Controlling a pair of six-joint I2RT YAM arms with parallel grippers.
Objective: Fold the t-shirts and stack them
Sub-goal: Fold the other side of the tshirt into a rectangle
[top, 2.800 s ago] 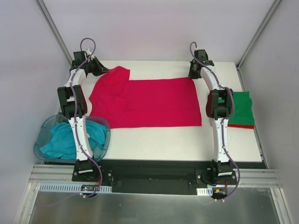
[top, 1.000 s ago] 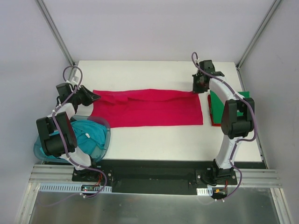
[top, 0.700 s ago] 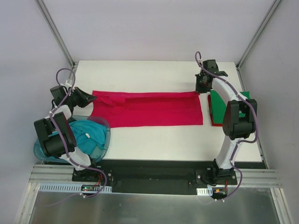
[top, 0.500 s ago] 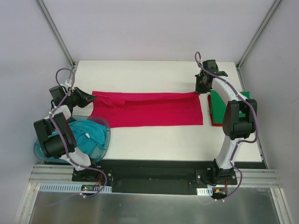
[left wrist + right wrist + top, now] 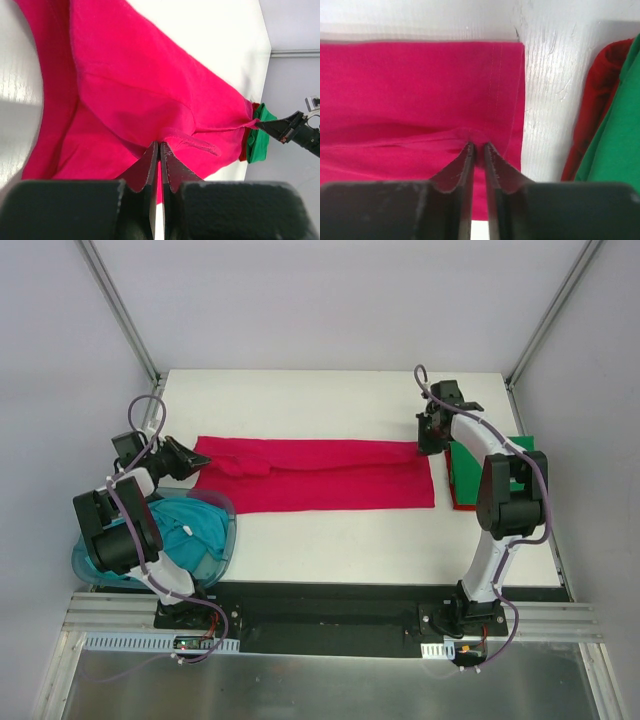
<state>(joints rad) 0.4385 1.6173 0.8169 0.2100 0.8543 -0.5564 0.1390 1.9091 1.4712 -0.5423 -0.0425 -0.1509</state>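
Jaws of left gripper [image 5: 159, 145] are clamped on red t-shirt [image 5: 320, 475]; right gripper [image 5: 479, 146] is a crack apart, grip unclear. Lengthwise fold laid; clean release is likely needed next.

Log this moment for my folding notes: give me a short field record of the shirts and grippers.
red t-shirt: folded into a long band across the table
left gripper: shut on its left end
right gripper: opening at its right end
stack: green t-shirt on a darker red one, right edge
tub: teal t-shirt inside, near left
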